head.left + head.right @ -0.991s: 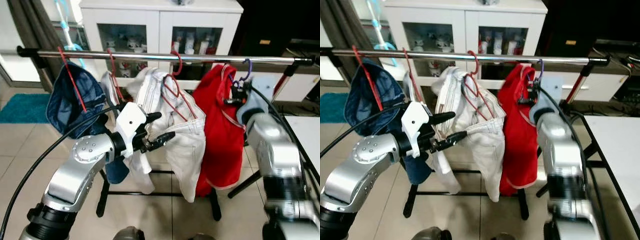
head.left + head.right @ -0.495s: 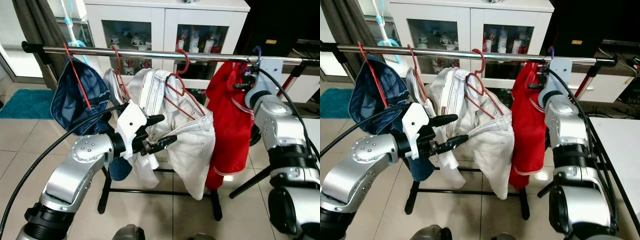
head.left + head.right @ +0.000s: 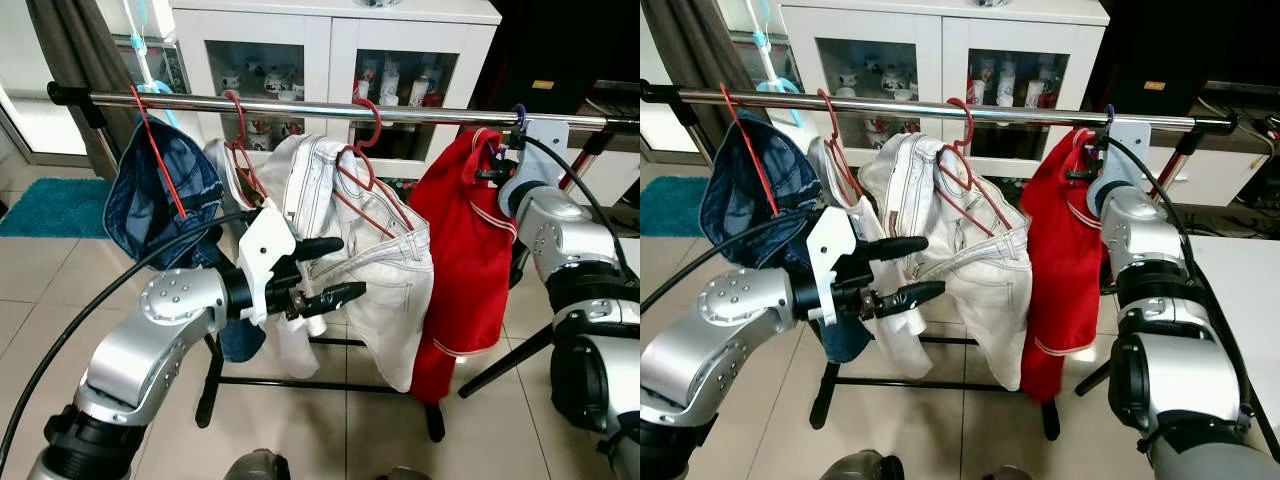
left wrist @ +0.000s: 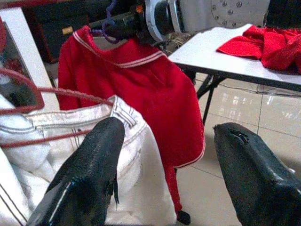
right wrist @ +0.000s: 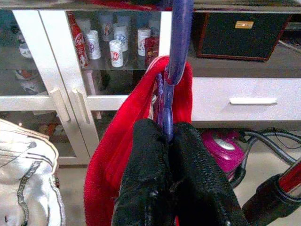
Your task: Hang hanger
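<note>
1. Purple hanger [image 5: 175, 52] carried a red garment [image 3: 465, 260] and hung at the rail [image 3: 300, 105].
2. Right gripper [image 5: 168, 141] pinched it — fingers closed tight.
3. Left gripper [image 4: 164, 165] gaped wide — holding nothing, near white jeans [image 3: 375, 270].

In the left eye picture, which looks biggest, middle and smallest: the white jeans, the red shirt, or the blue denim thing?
1. white jeans, about tied with
2. red shirt; too close to rank surely.
3. blue denim garment, clearly smallest, though partly hidden behind the left arm.

Purple hanger [image 5: 175, 56] hook cut off at frame top, cabinet bottles [image 5: 115, 47] too blurred to read
</note>
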